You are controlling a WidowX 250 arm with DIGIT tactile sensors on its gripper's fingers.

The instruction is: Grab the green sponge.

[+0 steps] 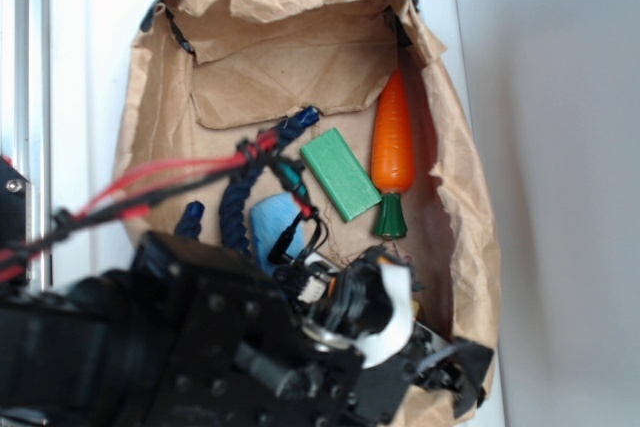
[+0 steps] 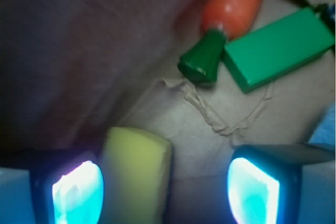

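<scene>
Gripper open: in the wrist view the two glowing finger pads stand well apart, the yellow sponge and bare paper between them, nothing held. Yellow sponge sits just beside the left-hand pad, not clamped.

Green sponge lies flat on the crumpled brown paper liner, roughly mid-liner, angled diagonally. Its lower end is just beside the green stem of the toy carrot, which lies along the liner's right edge; touching or not, cannot tell. Light-blue sponge sits toward the near edge, partly hidden behind the arm's cable bundle.

Judgement: gripper is staged near the liner's near edge, short of the target, with the green sponge ahead in the wrist view's upper right. Jaws spread presumably for the approach. Risk: the close carrot stem may be caught too.

No brands, labels or writing legible in either view.
</scene>
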